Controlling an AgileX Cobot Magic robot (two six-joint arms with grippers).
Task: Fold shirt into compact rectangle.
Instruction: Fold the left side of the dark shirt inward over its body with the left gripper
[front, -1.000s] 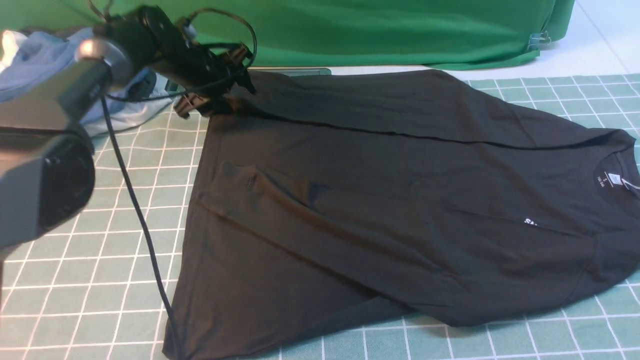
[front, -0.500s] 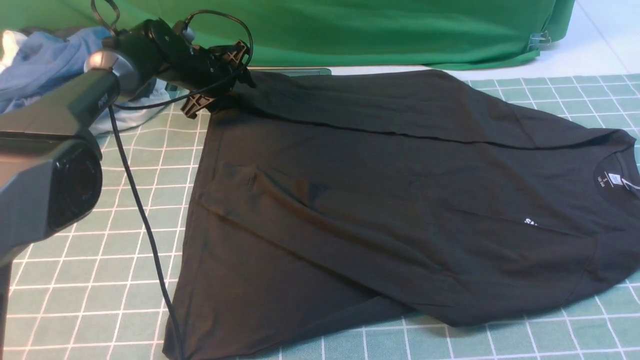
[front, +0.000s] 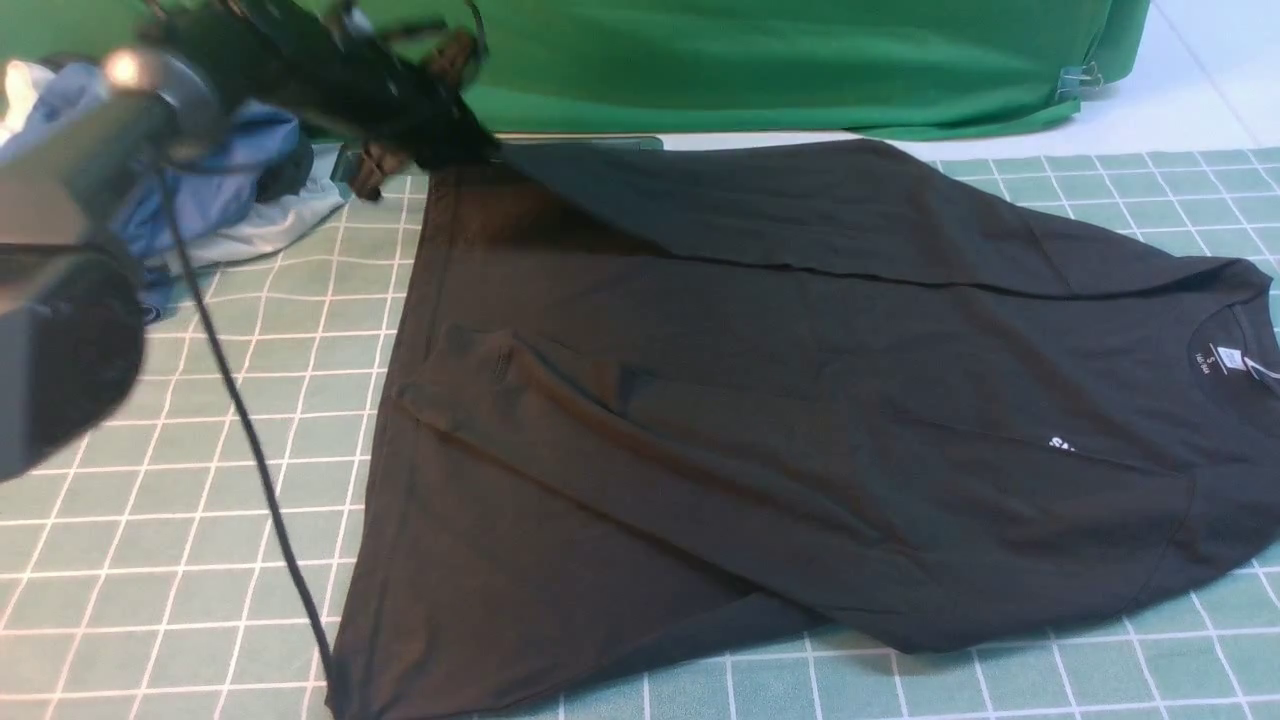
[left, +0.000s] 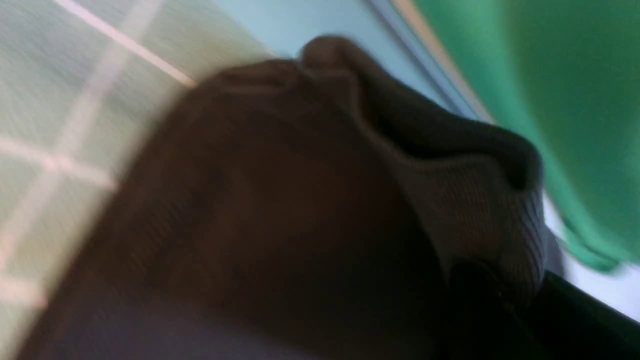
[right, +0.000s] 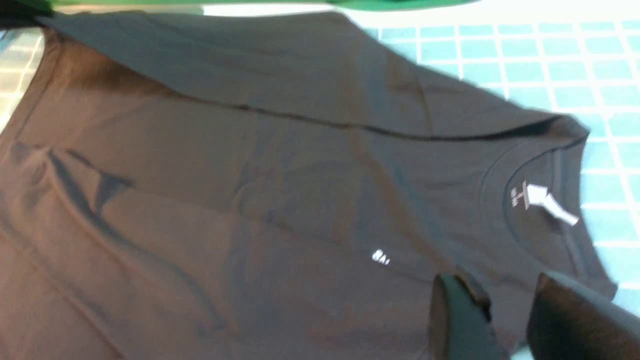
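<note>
The black shirt (front: 800, 400) lies spread on the green grid mat, collar toward the right, with its white neck label (front: 1228, 360) and a bit of white print (front: 1060, 443) showing. My left gripper (front: 455, 140) is shut on the end of the shirt's far sleeve and holds it raised off the mat. In the left wrist view, ribbed black fabric (left: 480, 220) bunches up against the dark jaws. My right gripper (right: 500, 281) is open, its jaws apart, hovering over the shirt (right: 250, 175) near the collar and label (right: 547, 202). It is outside the front view.
A heap of blue and white garments (front: 230, 190) lies at the far left behind my left arm. The big green cloth (front: 750, 60) hangs along the back. A black cable (front: 250, 450) trails from the left arm across the grid mat (front: 150, 520).
My left gripper has shut on the end of the shirt's far sleeve and lifted it up and back. The fold along the far side has pulled taut. The left arm has swung upward.
</note>
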